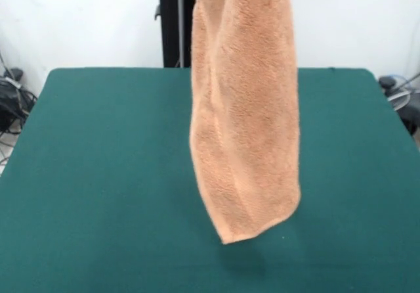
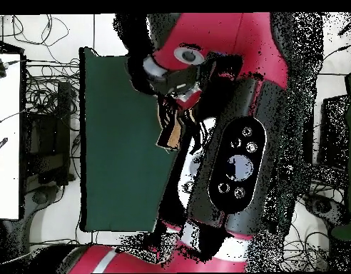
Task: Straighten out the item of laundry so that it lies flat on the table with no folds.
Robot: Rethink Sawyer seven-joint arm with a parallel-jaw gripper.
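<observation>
The item of laundry [image 1: 246, 109], an orange-tan terry towel, hangs in the air as a long bunched column. Its top runs out of the front view's upper edge. Its lowest corner dangles a little above the green table [image 1: 98, 175], near the front middle. From overhead the red and black arm covers only the right part of the table [image 2: 121, 143]. There, only a sliver of the towel [image 2: 170, 132] shows beneath my gripper [image 2: 175, 100]. The towel's free hang says the gripper is shut on its top edge, though the grip itself is hidden.
A black post [image 1: 174, 23] stands behind the table's far edge. Cables and dark equipment [image 1: 13, 99] lie off the table's left side, and more cables [image 1: 400, 92] off the right. Overhead, a white desk [image 2: 7, 143] borders the left.
</observation>
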